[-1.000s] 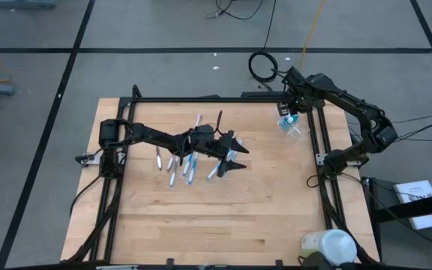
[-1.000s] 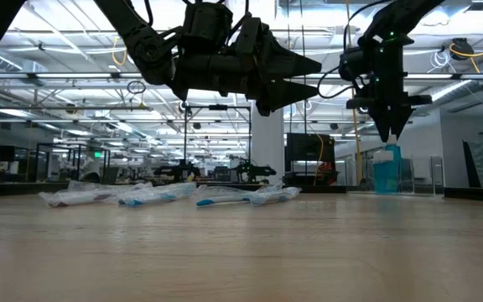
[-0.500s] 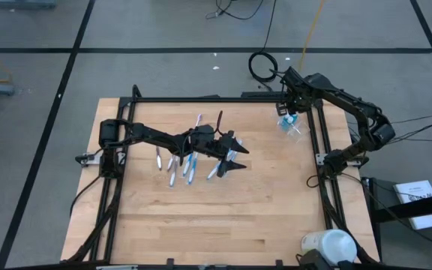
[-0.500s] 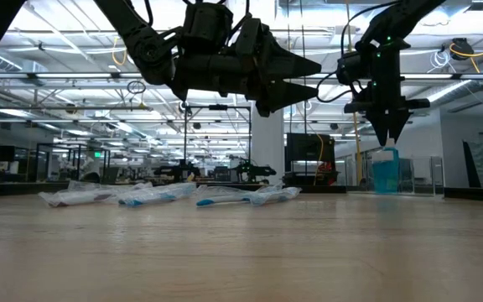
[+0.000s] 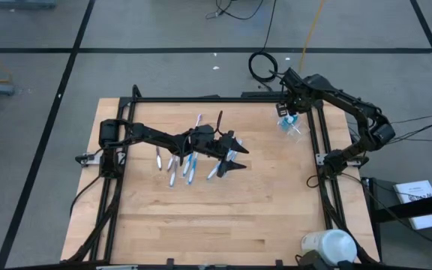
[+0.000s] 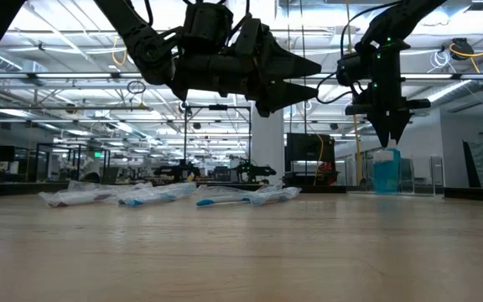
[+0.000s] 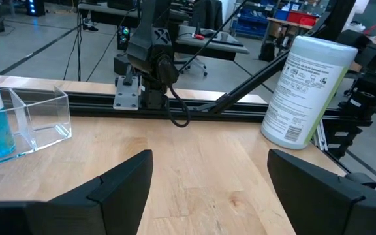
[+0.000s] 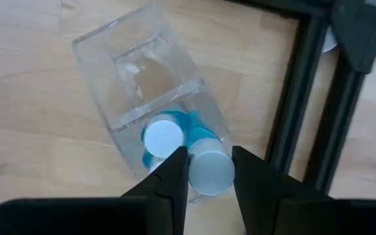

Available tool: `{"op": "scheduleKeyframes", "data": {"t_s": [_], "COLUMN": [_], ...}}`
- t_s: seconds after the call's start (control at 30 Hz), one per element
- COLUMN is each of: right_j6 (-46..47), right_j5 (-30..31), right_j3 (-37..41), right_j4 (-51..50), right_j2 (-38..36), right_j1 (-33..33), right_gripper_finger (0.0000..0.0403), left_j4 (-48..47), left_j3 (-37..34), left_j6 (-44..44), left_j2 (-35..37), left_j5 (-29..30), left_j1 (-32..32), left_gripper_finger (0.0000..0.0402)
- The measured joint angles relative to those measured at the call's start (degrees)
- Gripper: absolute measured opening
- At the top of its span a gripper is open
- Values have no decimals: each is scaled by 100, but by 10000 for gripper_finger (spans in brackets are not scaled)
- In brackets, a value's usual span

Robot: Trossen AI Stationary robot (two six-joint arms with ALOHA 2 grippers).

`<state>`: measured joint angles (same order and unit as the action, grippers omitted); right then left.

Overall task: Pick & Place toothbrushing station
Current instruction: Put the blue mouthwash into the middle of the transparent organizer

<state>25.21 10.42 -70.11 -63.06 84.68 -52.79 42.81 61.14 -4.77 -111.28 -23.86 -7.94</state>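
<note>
A clear two-compartment container (image 8: 142, 72) stands at the table's far right corner (image 5: 292, 124). Two teal tubes with white caps (image 8: 163, 137) stand upright in one compartment; they also show in the low view (image 6: 386, 172). My right gripper (image 8: 211, 186) hangs over them, pointing down and slightly open, a finger on either side of one tube's cap (image 8: 211, 171). Several blue, white and purple toothbrushes (image 5: 180, 166) lie flat on the table's middle. My left gripper (image 5: 235, 159) is open and empty, hovering just right of them. My right gripper comes from above, pointing down, with its fingers (image 8: 172, 179) on either side of the white cap (image 8: 211, 171) of one tube that stands in the container. I cannot tell whether the fingers touch the cap.
A large pale green-and-white round container (image 5: 328, 246) stands at the near right corner, also in the left wrist view (image 7: 309, 91). A black frame rail (image 8: 309, 98) runs just right of the clear container. Bare wood lies between the toothbrushes and the near edge.
My right gripper has stayed about where it was above the clear container. The tubes and the container have stayed where they were.
</note>
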Motion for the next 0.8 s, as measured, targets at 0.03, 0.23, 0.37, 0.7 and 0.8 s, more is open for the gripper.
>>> {"op": "scheduleKeyframes", "data": {"t_s": [0.03, 0.23, 0.37, 0.7, 0.8], "right_j6": [4, 25, 59, 69, 68], "right_j5": [8, 4, 20, 12, 17], "right_j3": [0, 0, 1, 2, 14], "right_j4": [4, 10, 8, 7, 13], "right_j2": [0, 0, 0, 0, -2], "right_j1": [17, 36, 36, 36, 38], "right_gripper_finger": [91, 91, 91, 91, 91], "left_j4": [-34, -113, -112, -112, -114], "left_j3": [0, 0, 0, 0, 0], "left_j6": [6, 134, 128, 121, 120], "left_j2": [0, 0, 0, 0, 0], "left_j5": [0, 0, 0, 0, 0], "left_j1": [0, 0, 0, 0, 0], "left_gripper_finger": [306, 306, 306, 306, 305]}}
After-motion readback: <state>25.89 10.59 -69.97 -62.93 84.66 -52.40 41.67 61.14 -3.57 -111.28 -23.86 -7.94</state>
